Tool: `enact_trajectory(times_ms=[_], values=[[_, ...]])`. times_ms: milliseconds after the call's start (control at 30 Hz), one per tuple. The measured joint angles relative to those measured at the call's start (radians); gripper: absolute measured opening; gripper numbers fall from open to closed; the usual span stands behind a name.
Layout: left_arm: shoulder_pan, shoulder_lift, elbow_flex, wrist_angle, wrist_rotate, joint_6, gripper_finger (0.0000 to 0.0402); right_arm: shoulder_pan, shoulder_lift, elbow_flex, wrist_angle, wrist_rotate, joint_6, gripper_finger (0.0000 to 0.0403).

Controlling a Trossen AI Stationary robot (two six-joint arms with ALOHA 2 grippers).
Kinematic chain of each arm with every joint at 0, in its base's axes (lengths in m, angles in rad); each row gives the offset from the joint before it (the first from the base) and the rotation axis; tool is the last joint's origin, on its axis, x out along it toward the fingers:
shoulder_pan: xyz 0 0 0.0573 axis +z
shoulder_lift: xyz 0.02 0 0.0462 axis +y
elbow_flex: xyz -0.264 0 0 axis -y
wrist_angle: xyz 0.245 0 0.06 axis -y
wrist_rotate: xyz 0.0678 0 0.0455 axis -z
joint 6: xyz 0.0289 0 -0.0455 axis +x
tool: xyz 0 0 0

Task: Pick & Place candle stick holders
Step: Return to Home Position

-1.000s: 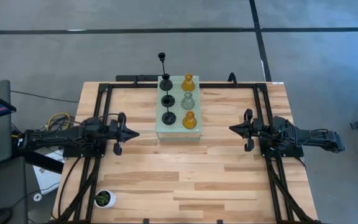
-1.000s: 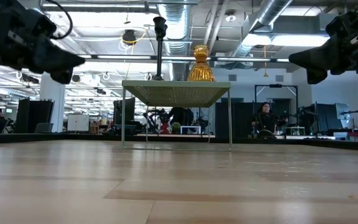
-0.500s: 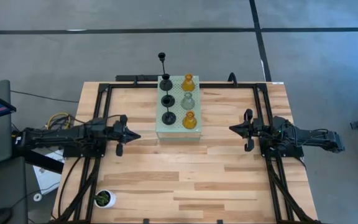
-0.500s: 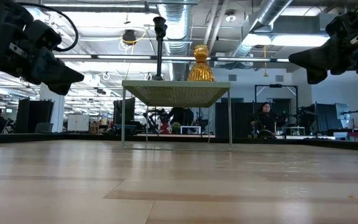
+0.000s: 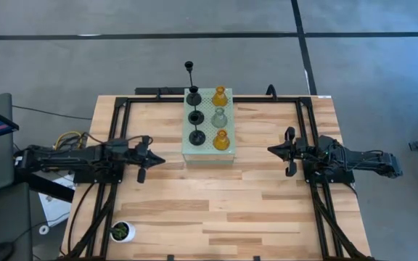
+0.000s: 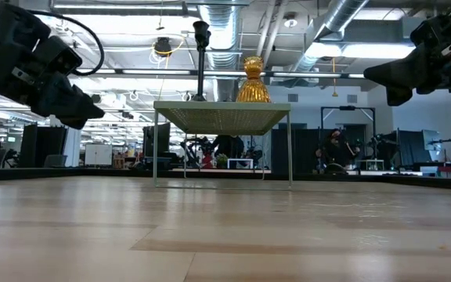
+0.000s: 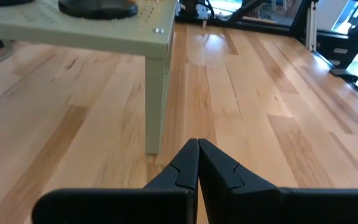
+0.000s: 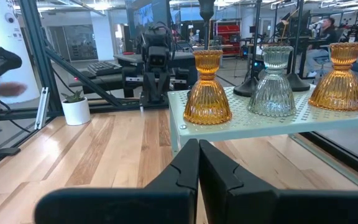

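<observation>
- Closing the job out, by my judgement: all six candle stick holders [image 5: 197, 136] stand on the pale green shelf [image 5: 207, 155] at upper centre of the high view. None is left on the table [image 5: 252, 210].
- Three black holders [image 5: 196, 116] make the shelf's left column. Two amber holders [image 5: 221, 140] with the grey-green holder [image 5: 219, 117] between them make the right column.
- Left gripper [image 5: 157, 158]: at left centre of the high view, near the shelf's lower left corner but not touching it. Fingers are pressed together with nothing between them.
- Right gripper [image 5: 271, 150]: at right centre, well apart from the shelf. Fingers are together and it is empty.
- Step in hand, as judged: lowering the closed left gripper toward the table while the right arm stays still, with no placing outstanding.
- Next move calls for tipping and lowering the left gripper a little further, keeping its distance from the shelf leg [image 7: 154, 106], which sits near in the left wrist view. No sideways swing and no finger action are needed.
- Risk noted: a knock to the shelf could topple the thin-stemmed black holders.
- Plant pot [image 5: 123, 231]: at lower left, well apart from both arms.
</observation>
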Motion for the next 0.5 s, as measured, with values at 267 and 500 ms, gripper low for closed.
enact_trajectory(times_ms=[267,500], values=[[0.0,0.053,0.0,0.007,0.0,0.0,0.0008,0.0,0.0,0.0,0.0,0.0,0.0,0.0],[0.0,0.091,0.0,0.008,0.0,0.0,0.0008,0.0,0.0,0.0,0.0,0.0,0.0,0.0]])
